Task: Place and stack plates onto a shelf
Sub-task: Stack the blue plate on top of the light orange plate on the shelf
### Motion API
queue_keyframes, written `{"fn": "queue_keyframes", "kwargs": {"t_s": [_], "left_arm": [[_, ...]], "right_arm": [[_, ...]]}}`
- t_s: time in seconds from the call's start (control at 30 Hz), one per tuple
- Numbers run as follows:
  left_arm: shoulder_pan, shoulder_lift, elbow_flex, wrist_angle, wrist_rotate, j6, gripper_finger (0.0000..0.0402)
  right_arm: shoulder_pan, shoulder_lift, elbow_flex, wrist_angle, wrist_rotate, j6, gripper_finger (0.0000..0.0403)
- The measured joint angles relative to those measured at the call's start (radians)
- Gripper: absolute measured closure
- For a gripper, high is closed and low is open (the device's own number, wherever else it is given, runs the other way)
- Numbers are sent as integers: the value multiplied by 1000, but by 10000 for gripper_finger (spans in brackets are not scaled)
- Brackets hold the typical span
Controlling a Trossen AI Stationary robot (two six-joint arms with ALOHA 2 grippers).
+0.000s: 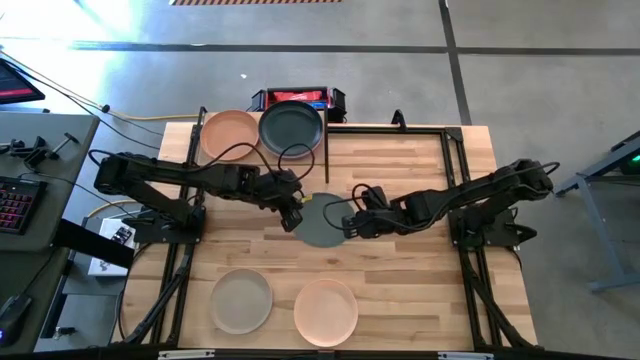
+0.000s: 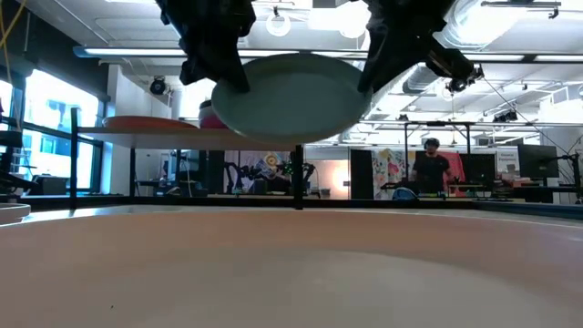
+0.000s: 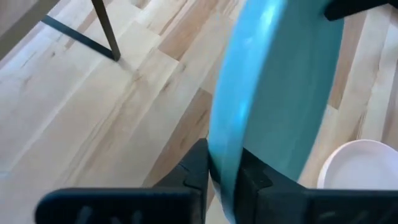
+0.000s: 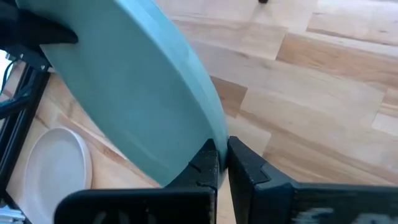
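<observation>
A muted green plate (image 1: 320, 225) hangs in the air over the middle of the table, between my two grippers; the low view shows its underside (image 2: 291, 96) well above the tabletop. My left gripper (image 1: 296, 210) is shut on its left rim and my right gripper (image 1: 350, 222) is shut on its right rim. The shelf (image 1: 312, 160) stands at the far edge, left of centre, with a peach plate (image 1: 229, 134) and a dark grey plate (image 1: 291, 127) resting side by side on its board. In the low view the shelf board (image 2: 164, 133) is about level with the held plate. My left gripper (image 3: 225, 177) pinches the plate's rim (image 3: 225, 149) between its two fingers, coming down at a slant from the table's left. The plate is lifted clear and roughly level. My right gripper (image 4: 222, 158) pinches the opposite rim (image 4: 214, 127) between its two fingers, coming down at a slant from the table's right, with the plate clear of the table.
A beige-grey plate (image 1: 241, 300) and a second peach plate (image 1: 325, 311) lie on the table near its near edge. A black shelf leg (image 3: 106, 28) stands close beyond the held plate. A red-and-black box (image 1: 298, 98) sits behind the shelf. A person (image 2: 431, 169) stands far back in the room.
</observation>
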State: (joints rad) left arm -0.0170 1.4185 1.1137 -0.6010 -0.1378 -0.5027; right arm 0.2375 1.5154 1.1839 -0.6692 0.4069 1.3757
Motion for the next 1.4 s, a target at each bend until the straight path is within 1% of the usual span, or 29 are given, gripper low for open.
{"fn": "queue_keyframes", "kwargs": {"t_s": [0.1, 0.27, 0.5, 0.6, 0.83, 0.9, 0.97, 1.1, 1.2, 1.4], "left_arm": [[0, 0, 0, 0, -7, 4, 385], [-1, 0, 0, 1, -5, 23, 379], [-1, 0, 0, 1, -4, 18, 381], [-1, 0, 0, 0, -5, 12, 380], [3, 0, 0, -14, -14, -15, 379], [9, -1, 0, -19, -18, -28, 379], [19, -8, 0, -39, -18, -38, 380], [48, -27, 0, -100, -20, -68, 380], [72, -58, 1, -134, -22, -92, 379], [116, -159, 0, -201, -22, -123, 379]], "right_arm": [[-1, 0, 0, 1, -16, 0, 402], [-2, 0, 0, 2, -41, -12, 402], [-2, 0, 0, 3, -46, -36, 397], [-2, 0, 0, 6, -55, -61, 373], [-8, 0, 0, 3, -52, -116, 298], [-17, -3, 0, 3, -90, -155, 284], [-31, -7, 0, 3, -149, -193, 274], [-59, -25, 0, 5, -261, -233, 268], [-69, -44, 0, -1, -284, -259, 268], [-69, -82, 0, -12, -286, -355, 269]]}}
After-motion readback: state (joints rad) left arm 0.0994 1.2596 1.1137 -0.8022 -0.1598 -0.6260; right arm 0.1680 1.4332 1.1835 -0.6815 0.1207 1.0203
